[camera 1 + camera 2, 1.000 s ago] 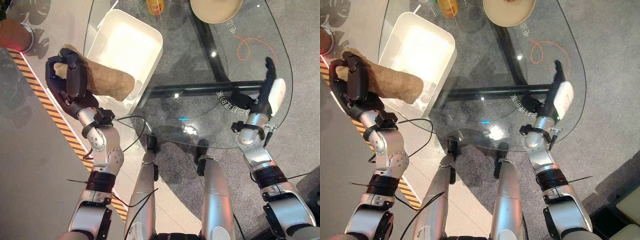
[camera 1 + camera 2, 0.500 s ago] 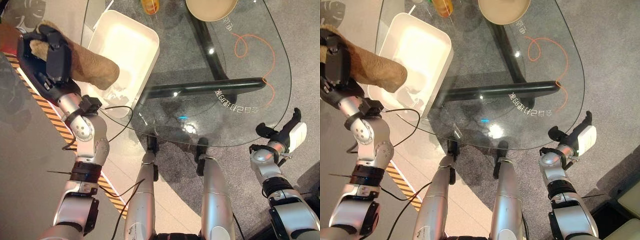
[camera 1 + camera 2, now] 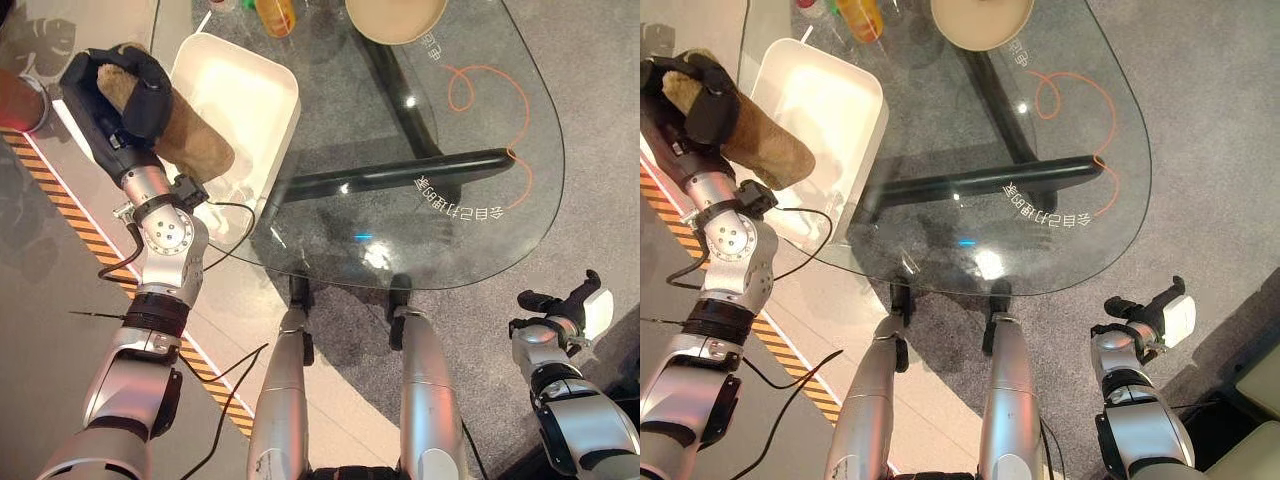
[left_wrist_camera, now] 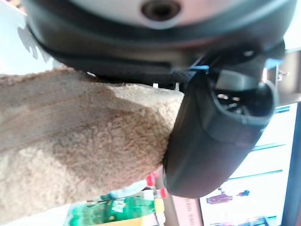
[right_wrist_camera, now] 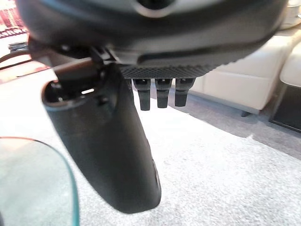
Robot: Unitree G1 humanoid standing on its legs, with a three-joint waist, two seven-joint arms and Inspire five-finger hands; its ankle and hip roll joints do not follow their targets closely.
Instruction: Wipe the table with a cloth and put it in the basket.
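A brown terry cloth [image 3: 190, 145] is held in my left hand [image 3: 135, 85], whose dark fingers curl round its upper end. The cloth's free end hangs at the left rim of the white basket [image 3: 290, 100], which stands on the left part of the glass table [image 3: 450, 200]. In the left wrist view the cloth [image 4: 70, 155] lies against the palm beside the thumb [image 4: 211, 136]. My right hand [image 3: 570, 310] is off the table, low at the right beyond the glass edge, its fingers [image 5: 161, 94] straight and holding nothing.
A beige bowl [image 3: 395, 15] and an orange bottle [image 3: 275, 15] stand at the table's far side. An orange printed line loops at the far right of the glass. Yellow-black striped tape [image 3: 60, 190] runs along the floor on the left.
My right hand left the glass and dropped to the lower right, off the table. The left hand turned with the cloth, staying at the basket's left rim. The camera shifted too.
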